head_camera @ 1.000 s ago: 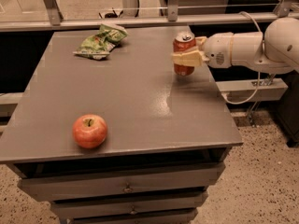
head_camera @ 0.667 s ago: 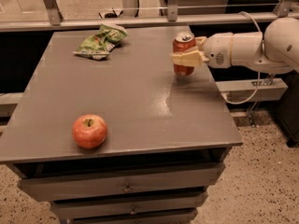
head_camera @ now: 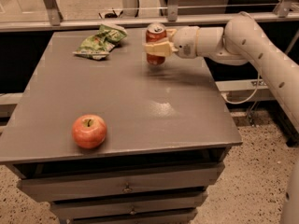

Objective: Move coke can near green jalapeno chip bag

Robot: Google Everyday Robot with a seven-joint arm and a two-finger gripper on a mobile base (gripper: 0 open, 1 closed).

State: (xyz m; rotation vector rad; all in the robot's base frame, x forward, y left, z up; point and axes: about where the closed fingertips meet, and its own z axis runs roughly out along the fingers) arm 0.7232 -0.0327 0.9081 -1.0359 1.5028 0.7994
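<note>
- The gripper [head_camera: 159,46] is clenched on the coke can [head_camera: 154,33], with one finger across the front of the can.
- The coke can is upright over the back part of the grey table [head_camera: 163,111].
- The green jalapeno chip bag [head_camera: 100,41] lies crumpled to the can's left, near it but not touching.
- A red apple [head_camera: 89,131] sits at the front left, well apart.

Red apple [head_camera: 89,131] near front left of grey table [head_camera: 140,106], drawers [head_camera: 93,185] beneath, speckled floor [head_camera: 252,181], metal railing [head_camera: 84,23] behind
</note>
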